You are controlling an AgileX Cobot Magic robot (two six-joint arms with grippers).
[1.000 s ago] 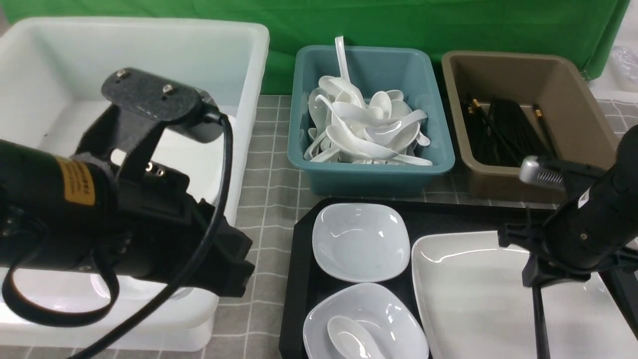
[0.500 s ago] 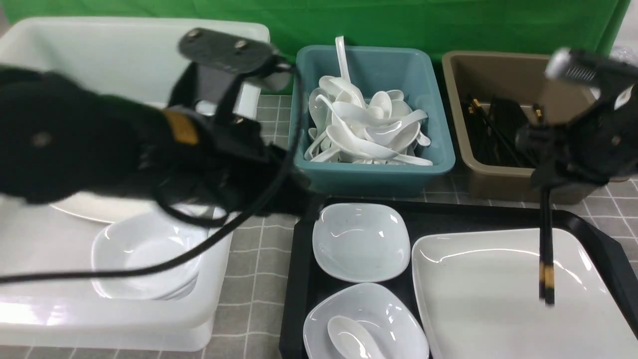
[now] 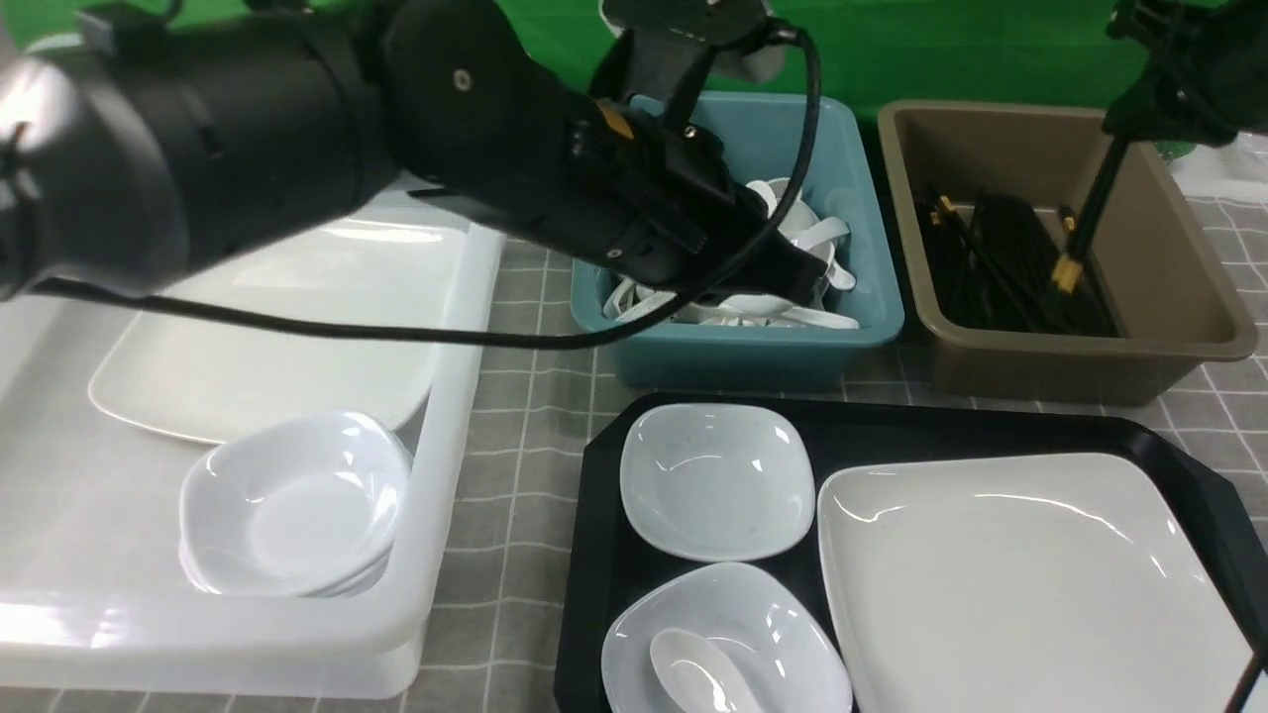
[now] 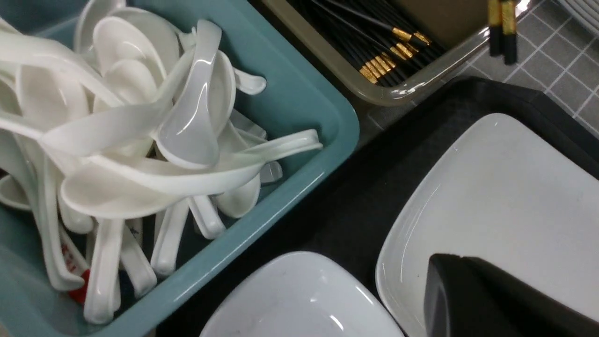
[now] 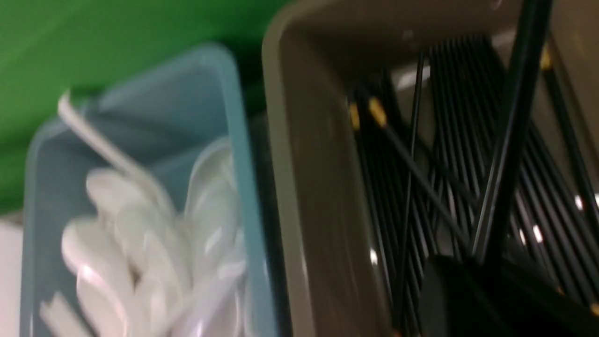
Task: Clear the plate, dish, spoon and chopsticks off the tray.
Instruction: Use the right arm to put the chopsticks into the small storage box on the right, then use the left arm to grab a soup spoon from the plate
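Note:
The black tray (image 3: pixel 892 428) holds the large white plate (image 3: pixel 1020 584) and two small white dishes, a far one (image 3: pixel 715 480) and a near one (image 3: pixel 738 624) with the white spoon (image 3: pixel 693 675) lying in it. My right gripper (image 3: pixel 1139 109) is shut on the black chopsticks (image 3: pixel 1085 213), which hang gold ends down over the brown tub (image 3: pixel 1179 287). In the right wrist view the chopsticks (image 5: pixel 510 140) stick out from the gripper (image 5: pixel 486 262). My left gripper (image 3: pixel 802 277) is shut and empty over the teal tub's near side. In its wrist view (image 4: pixel 461 258) it shows over the plate (image 4: pixel 505 187).
The teal tub (image 3: pixel 872 248) holds several white spoons. The brown tub holds several black chopsticks (image 3: pixel 991 257). A big white bin (image 3: pixel 436 555) on the left holds a plate (image 3: pixel 267 347) and stacked dishes (image 3: pixel 292 505). A green backdrop stands behind.
My left arm swung from over the white bin to the right, over the teal tub. My right gripper lifted the chopsticks off the plate and carried them over the brown tub.

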